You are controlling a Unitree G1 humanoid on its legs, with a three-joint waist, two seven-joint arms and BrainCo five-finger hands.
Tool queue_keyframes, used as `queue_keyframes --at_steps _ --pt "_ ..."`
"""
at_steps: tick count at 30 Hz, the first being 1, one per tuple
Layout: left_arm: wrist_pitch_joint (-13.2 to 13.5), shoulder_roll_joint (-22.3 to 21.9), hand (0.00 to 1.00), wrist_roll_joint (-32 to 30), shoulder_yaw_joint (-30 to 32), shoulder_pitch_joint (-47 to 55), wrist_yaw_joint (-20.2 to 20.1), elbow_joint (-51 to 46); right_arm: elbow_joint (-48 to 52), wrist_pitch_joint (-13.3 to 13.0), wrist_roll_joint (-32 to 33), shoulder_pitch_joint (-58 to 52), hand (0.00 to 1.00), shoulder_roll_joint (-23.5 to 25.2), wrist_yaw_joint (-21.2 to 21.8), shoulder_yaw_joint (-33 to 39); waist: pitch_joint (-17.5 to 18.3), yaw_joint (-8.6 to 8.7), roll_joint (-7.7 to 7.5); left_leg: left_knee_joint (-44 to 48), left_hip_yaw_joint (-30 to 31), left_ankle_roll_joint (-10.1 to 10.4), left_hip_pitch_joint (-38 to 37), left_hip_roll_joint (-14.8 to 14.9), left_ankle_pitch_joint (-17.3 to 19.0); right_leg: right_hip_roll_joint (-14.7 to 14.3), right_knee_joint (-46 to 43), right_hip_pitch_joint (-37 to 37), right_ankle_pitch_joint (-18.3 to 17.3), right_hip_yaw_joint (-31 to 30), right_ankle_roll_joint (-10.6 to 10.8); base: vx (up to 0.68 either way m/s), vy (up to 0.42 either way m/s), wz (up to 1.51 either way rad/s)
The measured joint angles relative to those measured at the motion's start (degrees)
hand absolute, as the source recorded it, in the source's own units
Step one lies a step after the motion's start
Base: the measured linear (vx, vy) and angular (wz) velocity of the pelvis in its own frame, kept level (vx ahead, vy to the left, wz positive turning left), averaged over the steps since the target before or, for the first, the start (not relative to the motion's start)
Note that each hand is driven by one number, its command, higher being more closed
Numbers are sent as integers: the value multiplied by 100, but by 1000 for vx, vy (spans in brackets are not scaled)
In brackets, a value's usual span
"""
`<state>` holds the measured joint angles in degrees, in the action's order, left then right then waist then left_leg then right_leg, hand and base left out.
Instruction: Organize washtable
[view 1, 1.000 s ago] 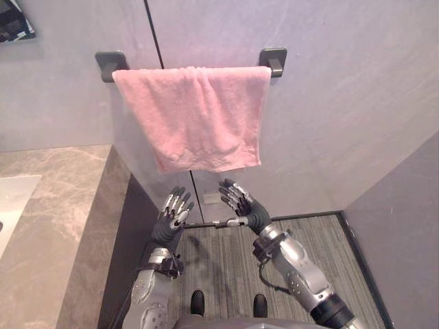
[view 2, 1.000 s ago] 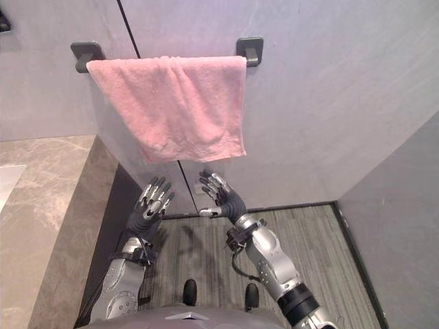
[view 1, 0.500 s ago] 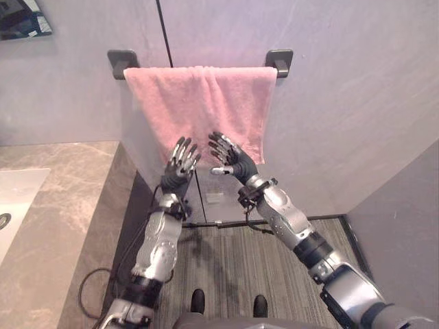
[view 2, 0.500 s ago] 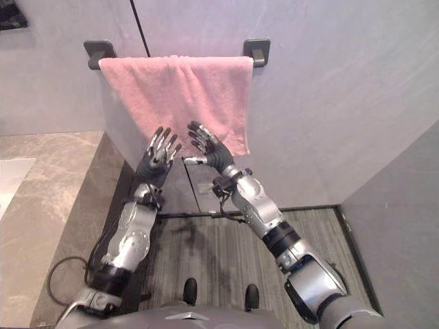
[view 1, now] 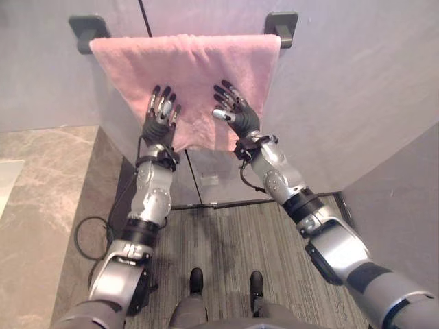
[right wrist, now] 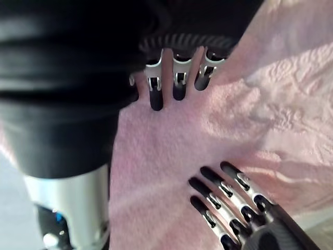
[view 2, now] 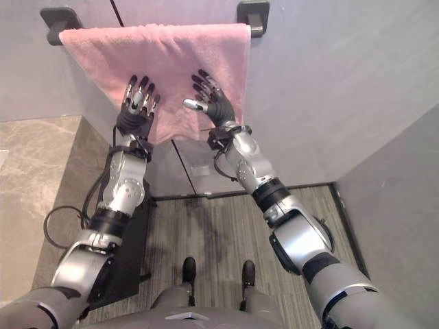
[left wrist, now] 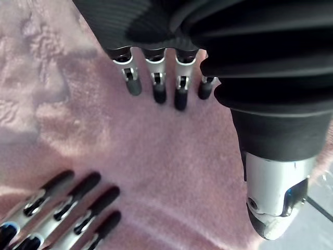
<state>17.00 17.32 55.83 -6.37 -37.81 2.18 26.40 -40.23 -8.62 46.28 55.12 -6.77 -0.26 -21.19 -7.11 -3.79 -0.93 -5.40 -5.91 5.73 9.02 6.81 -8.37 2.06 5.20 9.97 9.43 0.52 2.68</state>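
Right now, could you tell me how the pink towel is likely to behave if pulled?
Probably floppy: the pink towel hangs in soft folds, so it would bunch when grasped. It is merely draped between the brackets, so a pull may slide it off.

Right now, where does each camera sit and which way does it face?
Left eye view: on the head, looking down-forward at the pink towel on its bar; both arms, left hand and right hand open before it.
Right eye view: beside it, same scene.
Left wrist view: along its own fingers onto the towel.
Right wrist view: likewise.
Shared: both wrist views catch the other hand's fingers.
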Motion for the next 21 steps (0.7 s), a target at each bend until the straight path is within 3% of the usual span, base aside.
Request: queue_keyframes --at_steps 7,14,21 --pt "-105 268 0 -76 402 -541 229 859 -554 53 44 364 0 -136 -250 399 -225 18 -14 0 -83 3 32 17 -15 -21 0 80 49 -88 -12 -12 -2 -6" --pt "-184 824 0 -844 873 -697 532 1201 -1010 178 28 336 0 -592 -325 827 -402 24 -26 -2 -174 11 60 29 -23 -40 1 162 88 -182 -15 -21 -2 -6" --pt "-220 1015 0 -1432 1161 -426 570 1531 -1009 239 -260 -378 0 -973 -347 1211 -404 21 -29 -2 -277 9 26 25 -25 -42 0 180 106 -289 -10 15 2 -8"
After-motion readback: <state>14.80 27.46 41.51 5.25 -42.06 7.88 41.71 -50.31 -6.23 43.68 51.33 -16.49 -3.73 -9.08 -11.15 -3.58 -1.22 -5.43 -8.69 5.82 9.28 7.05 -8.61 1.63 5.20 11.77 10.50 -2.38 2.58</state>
